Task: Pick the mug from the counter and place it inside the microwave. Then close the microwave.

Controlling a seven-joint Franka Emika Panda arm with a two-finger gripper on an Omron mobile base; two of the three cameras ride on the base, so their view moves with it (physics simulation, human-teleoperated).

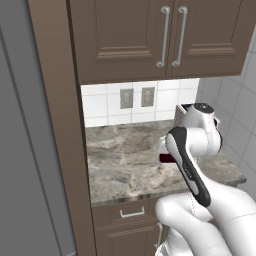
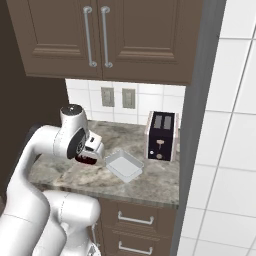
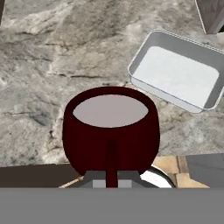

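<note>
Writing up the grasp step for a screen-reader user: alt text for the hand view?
A dark red mug with a white inside sits close in front of the camera, upright, its handle facing the lens, with the pincer shut on it. Behind it lies the grey marbled counter, with a shallow metal tray off to the upper right.

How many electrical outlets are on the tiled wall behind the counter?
2. Left outlet and right outlet sit side by side on the backsplash under the cabinets; the arm may hide others.

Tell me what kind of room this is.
A home kitchen, rendered: brown wall cabinets over a marbled stone counter, white tile backsplash, and a black toaster beside a metal tray.
</note>
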